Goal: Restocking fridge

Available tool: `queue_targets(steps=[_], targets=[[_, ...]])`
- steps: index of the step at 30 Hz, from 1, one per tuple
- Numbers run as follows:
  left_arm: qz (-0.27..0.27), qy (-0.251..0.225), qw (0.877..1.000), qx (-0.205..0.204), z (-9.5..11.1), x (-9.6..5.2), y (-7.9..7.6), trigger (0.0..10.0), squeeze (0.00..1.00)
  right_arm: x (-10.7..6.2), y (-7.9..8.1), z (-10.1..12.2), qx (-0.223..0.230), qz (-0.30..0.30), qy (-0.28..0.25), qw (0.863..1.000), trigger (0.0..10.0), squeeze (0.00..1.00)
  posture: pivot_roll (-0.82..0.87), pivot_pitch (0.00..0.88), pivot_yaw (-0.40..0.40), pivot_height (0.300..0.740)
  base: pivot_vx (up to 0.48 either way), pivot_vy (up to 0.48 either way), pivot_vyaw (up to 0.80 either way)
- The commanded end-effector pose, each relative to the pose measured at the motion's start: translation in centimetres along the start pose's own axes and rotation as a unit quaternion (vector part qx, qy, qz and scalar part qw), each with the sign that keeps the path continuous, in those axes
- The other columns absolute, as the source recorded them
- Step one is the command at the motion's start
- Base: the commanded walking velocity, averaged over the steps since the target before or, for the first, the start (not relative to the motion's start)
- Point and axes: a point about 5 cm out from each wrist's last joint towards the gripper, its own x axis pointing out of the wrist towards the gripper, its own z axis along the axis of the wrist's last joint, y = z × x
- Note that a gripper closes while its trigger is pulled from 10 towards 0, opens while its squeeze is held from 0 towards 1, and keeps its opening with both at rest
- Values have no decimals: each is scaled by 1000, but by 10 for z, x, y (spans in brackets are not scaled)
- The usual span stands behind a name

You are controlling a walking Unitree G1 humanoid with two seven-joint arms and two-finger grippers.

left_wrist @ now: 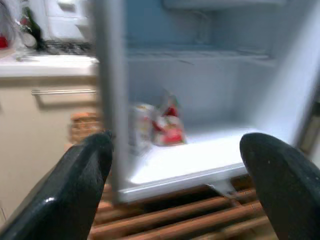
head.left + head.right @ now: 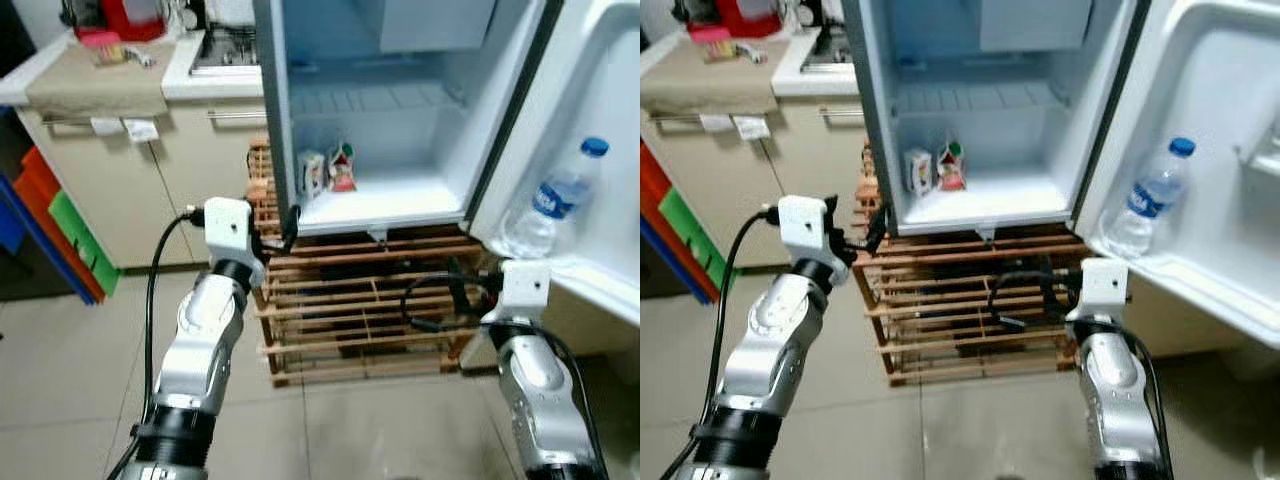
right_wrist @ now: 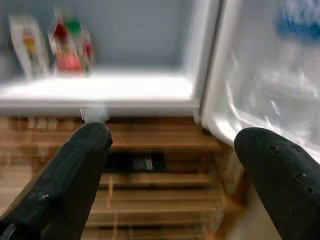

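Nearest me, both end effectors hang before the fridge (image 2: 400, 110) with fingers spread apart and nothing between them: the left end effector (image 1: 175, 165) just off the fridge's left front corner, the right end effector (image 3: 170, 150) low by the hinge side, over the wooden pallet (image 2: 360, 310) under the fridge. Beyond them, two small cartons (image 2: 326, 170) stand upright on the fridge floor. A water bottle (image 2: 552, 203) leans in the open door's shelf, cap up. A worktop (image 2: 90, 75) sits left of the fridge.

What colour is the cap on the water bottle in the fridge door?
Blue cap, clearest in the left eye view.
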Motion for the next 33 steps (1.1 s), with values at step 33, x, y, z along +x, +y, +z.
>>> queue_targets(steps=[33], targets=[[40,366,928,55,-126,-17,34,10000,0,-65,-243,33,-181,-585,110,783,10000,0,-188,0,55,740,0,-14,0]])
